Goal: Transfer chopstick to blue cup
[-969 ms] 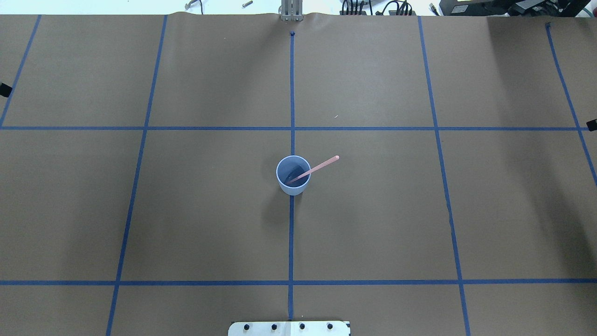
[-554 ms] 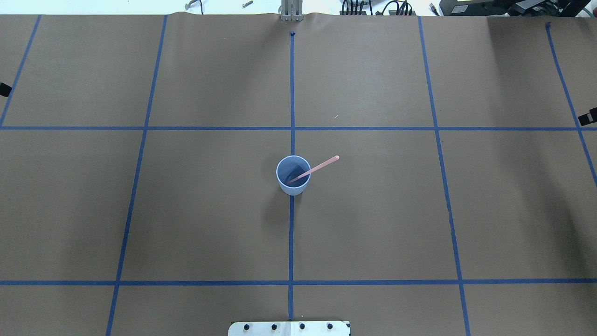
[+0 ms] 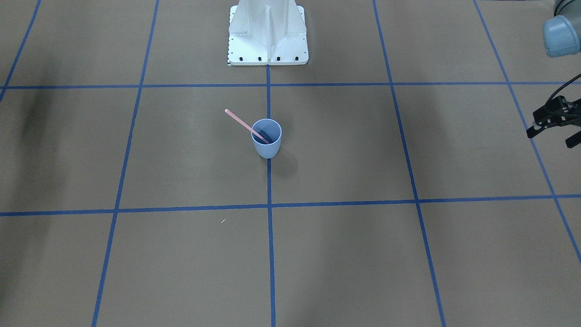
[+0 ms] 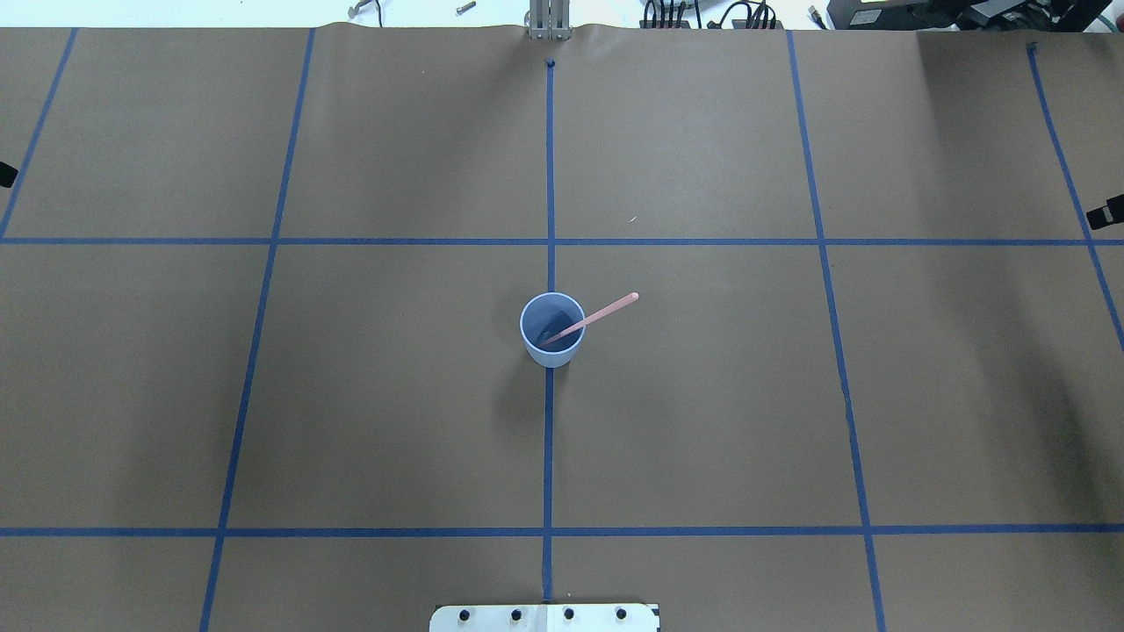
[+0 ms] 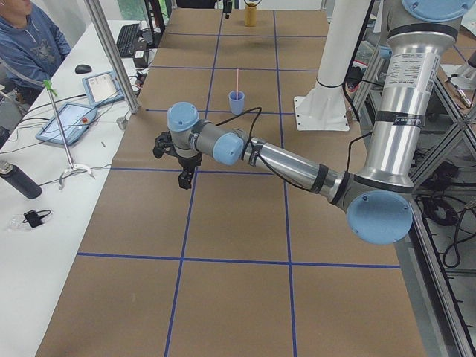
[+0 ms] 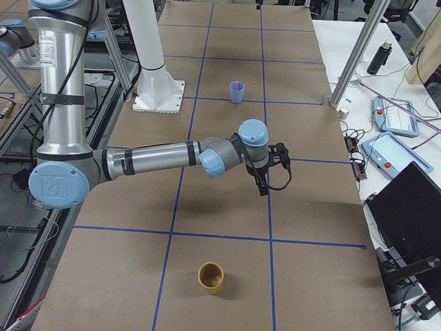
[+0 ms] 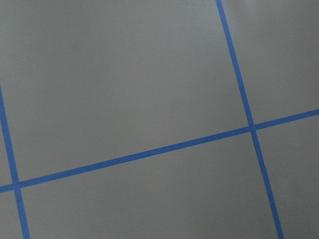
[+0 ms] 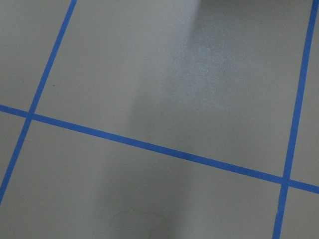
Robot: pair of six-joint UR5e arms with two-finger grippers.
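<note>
The blue cup (image 4: 551,353) stands upright at the table's middle on the centre tape line; it also shows in the front view (image 3: 266,147). The pale pink chopstick (image 4: 601,312) stands in it, leaning over the rim toward the robot's right (image 3: 238,119). My left gripper (image 3: 550,138) hovers far off at the table's left edge, open and empty. Only a black tip of my right gripper (image 4: 1105,213) shows overhead at the right edge; I cannot tell if it is open or shut. Both wrist views show only bare paper and tape.
A brown cup (image 6: 210,277) stands near the table's right end. The white robot base (image 3: 268,34) sits at the near middle edge. Side tables with tablets (image 5: 71,119) and a seated operator (image 5: 30,44) lie beyond the far edge.
The right gripper's tip at the overhead view's right edge has shifted a little farther from the robot. The left tip slid slightly outward. Cup and chopstick have not moved.
</note>
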